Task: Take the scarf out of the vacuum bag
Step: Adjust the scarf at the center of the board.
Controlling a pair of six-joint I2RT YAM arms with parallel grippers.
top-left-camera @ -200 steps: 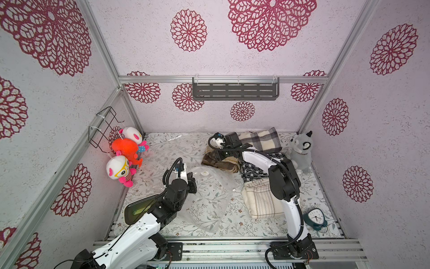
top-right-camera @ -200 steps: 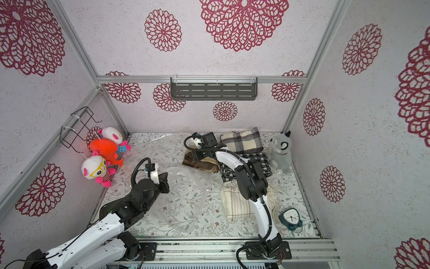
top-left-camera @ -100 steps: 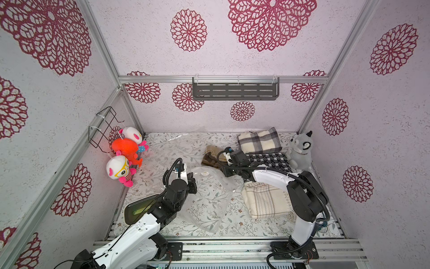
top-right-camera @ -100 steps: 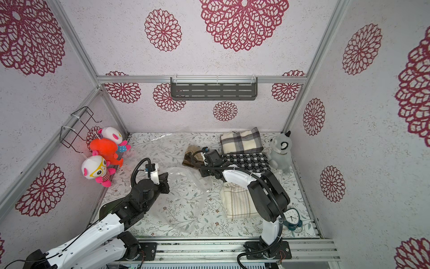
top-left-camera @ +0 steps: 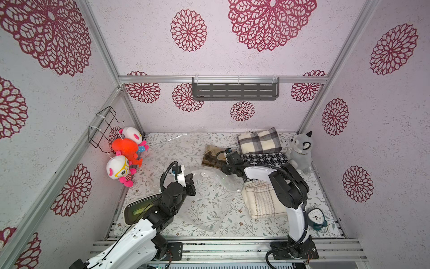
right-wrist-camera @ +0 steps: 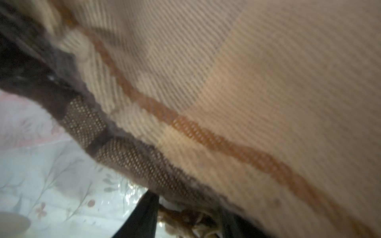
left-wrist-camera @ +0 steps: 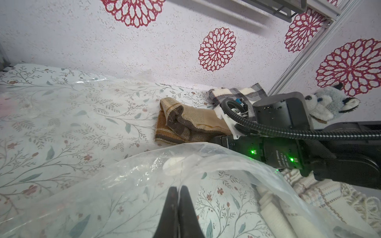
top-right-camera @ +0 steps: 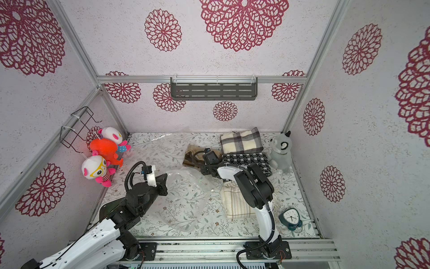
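Left tool [left-wrist-camera: 178, 188] pinches vacuum bag [top-left-camera: 209, 198]; right tool [top-left-camera: 224, 168] against scarf [top-left-camera: 210, 156].

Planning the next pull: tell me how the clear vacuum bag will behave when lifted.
The vacuum bag probably sags floppy and light: its thin film billows, crinkled, from the left gripper pinching its edge. Its glossy surface likely slips.

My left gripper [left-wrist-camera: 178, 188] sits at the left edge of the large clear crinkly plastic vacuum bag [top-left-camera: 209, 202], which lies in the middle. The tan-and-brown woven scarf [top-left-camera: 210, 157] lies just behind the bag, on the far side. The cream checked folded scarf [top-left-camera: 263, 205] lies just to the bag's right.
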